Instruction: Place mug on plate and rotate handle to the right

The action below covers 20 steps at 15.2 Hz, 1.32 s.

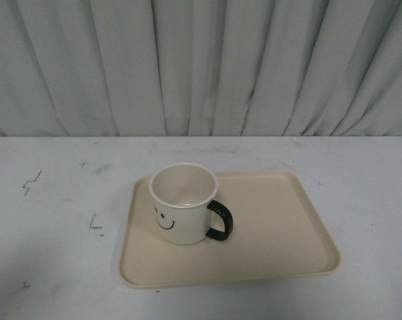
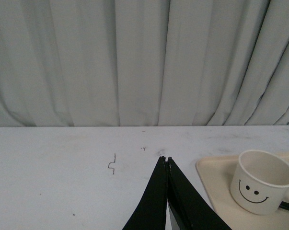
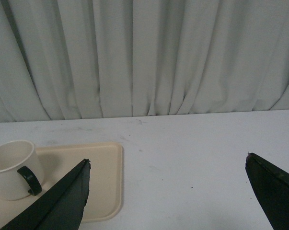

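Note:
The cream mug (image 1: 183,203) stands upright on the left part of the beige plate (image 1: 281,233). Its smiley face looks toward me and its black handle (image 1: 221,221) points right. Neither arm shows in the front view. In the left wrist view my left gripper (image 2: 165,159) is shut with nothing in it, over bare table short of the plate (image 2: 216,182) and the mug (image 2: 261,181). In the right wrist view my right gripper (image 3: 168,160) stands wide open and empty above the table, with the mug (image 3: 12,168), its handle (image 3: 30,179) and the plate (image 3: 103,177) off to one side.
A grey-white table (image 1: 47,233) with small dark pen marks (image 1: 31,182) carries the plate. A pleated pale curtain (image 1: 201,67) hangs right behind the table's far edge.

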Each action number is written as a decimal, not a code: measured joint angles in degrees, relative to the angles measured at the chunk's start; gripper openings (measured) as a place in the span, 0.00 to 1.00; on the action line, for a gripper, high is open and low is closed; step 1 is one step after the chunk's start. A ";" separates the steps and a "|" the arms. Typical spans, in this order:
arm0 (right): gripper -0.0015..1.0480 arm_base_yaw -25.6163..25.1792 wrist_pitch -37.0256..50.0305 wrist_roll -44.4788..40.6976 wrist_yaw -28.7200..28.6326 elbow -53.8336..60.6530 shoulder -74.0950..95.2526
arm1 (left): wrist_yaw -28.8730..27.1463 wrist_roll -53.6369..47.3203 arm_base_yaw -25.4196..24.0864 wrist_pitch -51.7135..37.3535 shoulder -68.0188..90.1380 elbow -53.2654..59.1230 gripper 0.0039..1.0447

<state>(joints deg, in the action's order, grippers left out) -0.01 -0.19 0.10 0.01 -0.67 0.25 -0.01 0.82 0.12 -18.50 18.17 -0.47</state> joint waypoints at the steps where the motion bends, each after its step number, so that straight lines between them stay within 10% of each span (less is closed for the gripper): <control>1: 0.94 0.00 0.00 0.00 0.00 0.00 0.00 | 0.00 -0.02 0.00 1.42 -1.05 0.00 0.01; 13: 0.94 0.00 -0.02 0.00 0.00 0.00 0.00 | 0.00 -0.02 -0.02 18.64 -17.68 -0.04 0.01; 16: 0.94 -0.35 1.49 0.07 -0.44 -0.02 0.72 | 0.00 0.00 -0.02 18.73 -17.68 -0.04 0.32; 20: 0.94 -2.12 29.90 1.29 -0.92 -4.02 29.48 | 0.00 0.00 -0.02 18.73 -17.68 -0.04 0.77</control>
<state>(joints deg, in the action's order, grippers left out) -2.13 29.71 1.39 -0.91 -4.69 29.74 -0.01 0.82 0.10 0.23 0.49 -0.51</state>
